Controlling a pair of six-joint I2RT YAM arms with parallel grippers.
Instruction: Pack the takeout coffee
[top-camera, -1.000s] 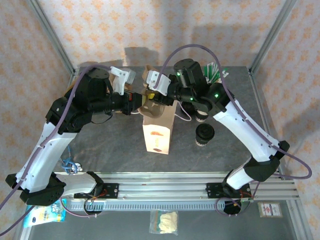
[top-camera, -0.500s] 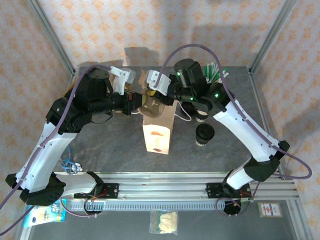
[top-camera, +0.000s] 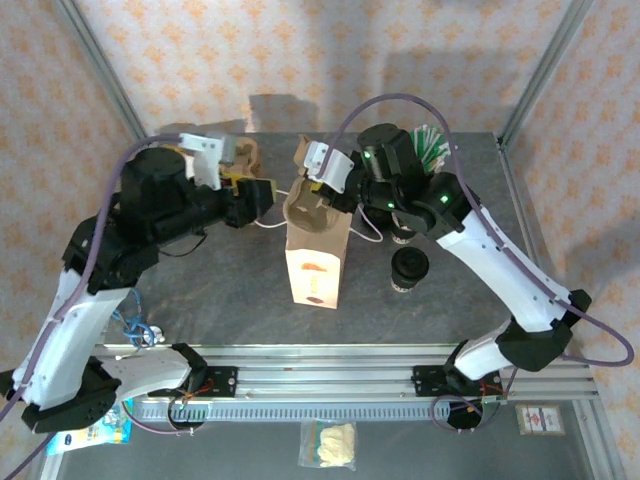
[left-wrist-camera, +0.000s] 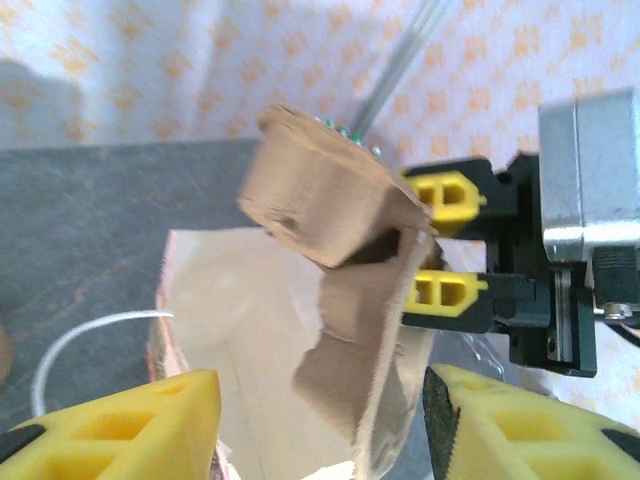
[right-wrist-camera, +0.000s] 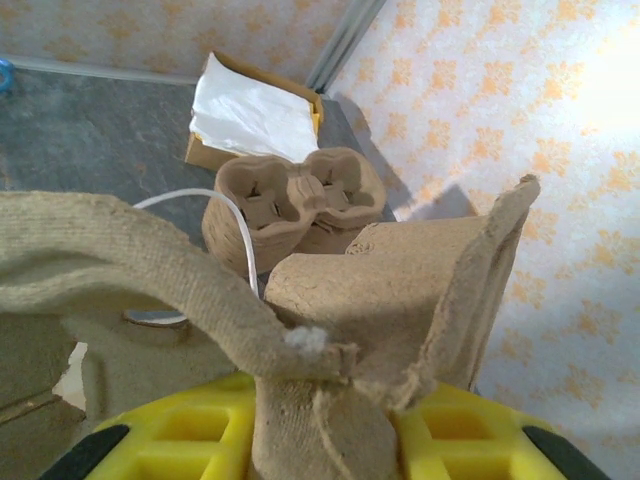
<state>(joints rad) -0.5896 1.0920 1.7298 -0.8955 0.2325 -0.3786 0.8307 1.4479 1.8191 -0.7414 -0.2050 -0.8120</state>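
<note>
Over the mouth of the brown paper bag (top-camera: 318, 265), your right gripper (left-wrist-camera: 435, 243) pinches the moulded pulp cup carrier (left-wrist-camera: 320, 195); lower it squarely. Your left gripper (top-camera: 258, 196) gapes empty at nine o'clock; the black-lidded white paper coffee cup (top-camera: 409, 268) waits at three o'clock.

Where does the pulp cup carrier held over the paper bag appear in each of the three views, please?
Top external: the pulp cup carrier sits at centre, at the paper bag's mouth.
Left wrist: the carrier is at centre, tilted above the open bag.
Right wrist: the carrier spans the foreground.
Shared landmark: the right gripper, its yellow fingers clamped on the carrier's wall.
</note>
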